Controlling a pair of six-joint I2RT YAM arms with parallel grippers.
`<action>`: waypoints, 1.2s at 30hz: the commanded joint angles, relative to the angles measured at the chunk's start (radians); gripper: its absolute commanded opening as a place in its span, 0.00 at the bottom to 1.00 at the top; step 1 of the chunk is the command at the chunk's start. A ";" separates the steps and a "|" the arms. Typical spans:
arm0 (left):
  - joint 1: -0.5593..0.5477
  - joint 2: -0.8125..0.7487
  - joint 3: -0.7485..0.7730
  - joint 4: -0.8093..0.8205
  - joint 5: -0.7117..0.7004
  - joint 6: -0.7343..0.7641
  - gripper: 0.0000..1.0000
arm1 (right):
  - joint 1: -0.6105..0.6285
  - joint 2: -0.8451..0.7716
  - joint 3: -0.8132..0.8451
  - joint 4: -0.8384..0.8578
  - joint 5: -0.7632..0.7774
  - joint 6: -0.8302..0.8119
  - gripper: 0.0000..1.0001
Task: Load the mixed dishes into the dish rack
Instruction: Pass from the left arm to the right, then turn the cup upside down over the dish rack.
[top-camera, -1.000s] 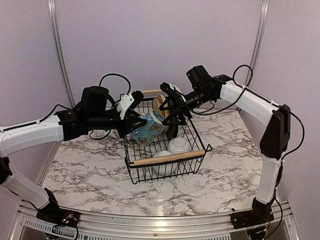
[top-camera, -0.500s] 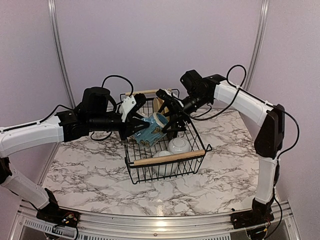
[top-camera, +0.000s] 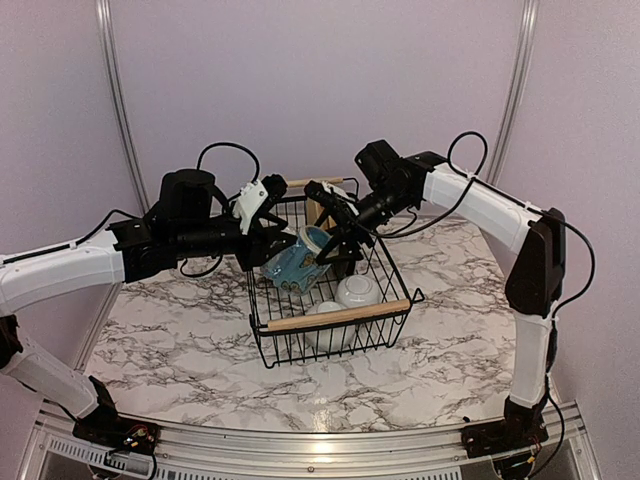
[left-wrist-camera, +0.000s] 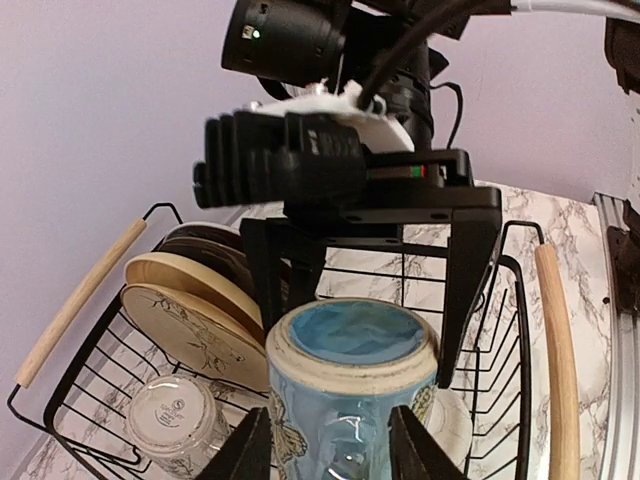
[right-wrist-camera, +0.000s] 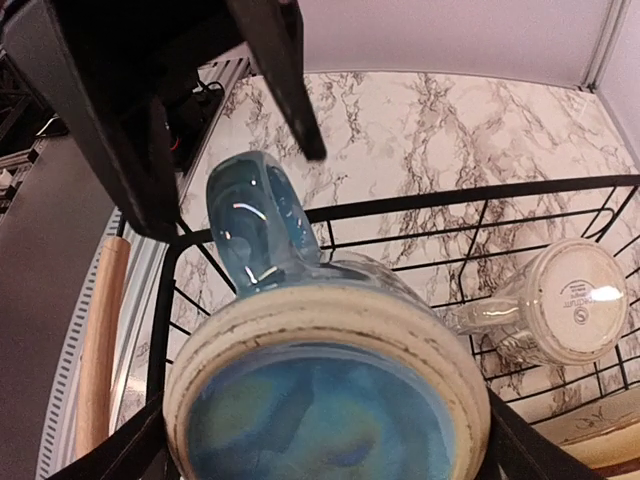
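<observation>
One black wire dish rack (top-camera: 338, 316) sits on the marble table (top-camera: 455, 335), tan plates (left-wrist-camera: 195, 320) standing on edge at its far end. A blue patterned mug (top-camera: 298, 258) tilts over its left side. The left gripper (left-wrist-camera: 335, 448) flanks the mug's handle; whether its jaws press, I cannot tell. The right gripper (top-camera: 336, 256) holds the mug's wide body near the rim.

Mug (top-camera: 300, 258), left fingers (left-wrist-camera: 250, 450), right fingers (left-wrist-camera: 468, 280) crowd rack (top-camera: 335, 317) middle; plates (top-camera: 318, 212) block far end, bowls (top-camera: 357, 290) near end.

Left pincer (top-camera: 278, 246) facing wide-spread right pincer (top-camera: 335, 248), tip to tip.
</observation>
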 joint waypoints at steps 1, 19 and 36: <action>-0.001 -0.098 0.033 0.073 -0.165 -0.082 0.48 | 0.029 -0.032 0.035 0.065 0.177 0.066 0.37; -0.001 -0.564 -0.169 -0.059 -0.323 -0.256 0.65 | 0.142 0.100 0.187 0.053 0.363 0.087 0.27; -0.001 -0.600 -0.180 -0.106 -0.349 -0.291 0.65 | 0.203 0.185 0.182 -0.022 0.392 0.030 0.29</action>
